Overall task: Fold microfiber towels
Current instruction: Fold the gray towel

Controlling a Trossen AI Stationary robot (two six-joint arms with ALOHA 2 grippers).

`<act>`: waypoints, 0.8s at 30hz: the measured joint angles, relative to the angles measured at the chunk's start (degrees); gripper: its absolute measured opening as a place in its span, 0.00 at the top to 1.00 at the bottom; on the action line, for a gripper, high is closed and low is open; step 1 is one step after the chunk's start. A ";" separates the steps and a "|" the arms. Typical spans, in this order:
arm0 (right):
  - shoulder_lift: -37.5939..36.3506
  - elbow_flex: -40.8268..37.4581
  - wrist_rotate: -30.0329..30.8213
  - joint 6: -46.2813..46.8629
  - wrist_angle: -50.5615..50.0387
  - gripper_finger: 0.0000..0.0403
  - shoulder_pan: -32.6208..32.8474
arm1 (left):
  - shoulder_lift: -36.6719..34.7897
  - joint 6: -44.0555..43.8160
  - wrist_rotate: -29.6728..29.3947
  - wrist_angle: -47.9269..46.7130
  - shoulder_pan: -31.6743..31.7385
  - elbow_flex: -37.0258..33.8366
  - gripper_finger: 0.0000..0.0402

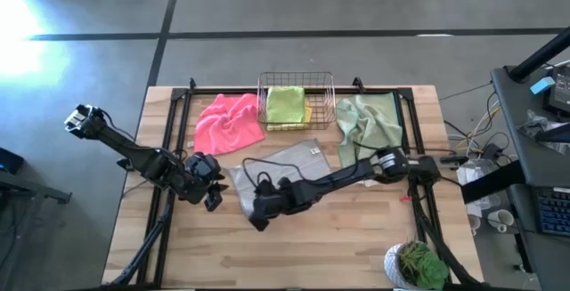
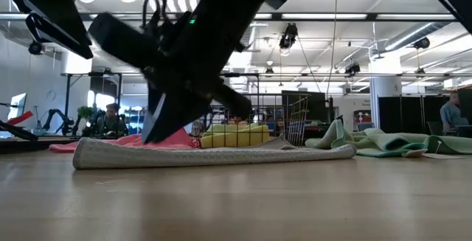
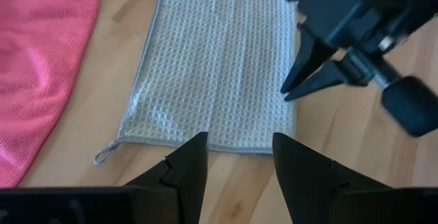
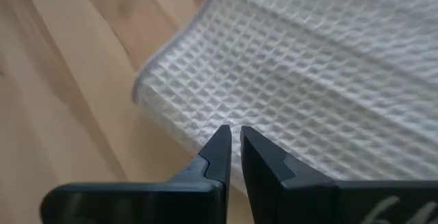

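Two grippers work at the near half of the wooden table. Right gripper — low over the near edge of the light grey towel, fingers almost closed with only a thin gap between the tips; whether any cloth is pinched there cannot be told. Left gripper — just beside the same towel's left end, fingers spread apart, holding nothing, tips above bare wood next to the hem.

Light grey towel: waffle-textured, lying flat as a long folded strip in the middle of the table. Hot pink towel: rumpled, behind and to the left of the grey one. Pale sage green towel: loosely heaped at the far right. Copper wire basket: at the far middle edge, between pink and sage, holding the lime green towel on top of the yellow towel.
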 joint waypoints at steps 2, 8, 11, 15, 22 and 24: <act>1.95 2.73 -1.05 -0.15 -2.72 0.93 0.00 | 0.02 0.00 0.00 -0.52 0.00 -0.04 0.63; 5.16 9.21 -3.82 -0.38 -11.47 0.93 0.67 | 0.02 0.02 0.00 -1.02 0.00 -0.11 0.63; 5.43 9.50 -5.31 -0.24 -13.77 0.93 1.29 | 0.02 0.06 0.00 -1.03 0.00 -0.23 0.63; 5.10 9.26 -7.82 0.30 -17.18 0.93 2.45 | 0.02 1.58 0.00 -0.99 0.00 -0.28 0.63; 4.79 9.61 -11.34 -5.35 -24.20 0.93 6.32 | 1.53 3.92 0.12 -0.36 0.00 -0.31 0.63; 4.78 9.61 -11.68 -7.32 -25.95 0.93 7.53 | 2.68 6.17 0.47 0.11 0.00 -0.31 0.63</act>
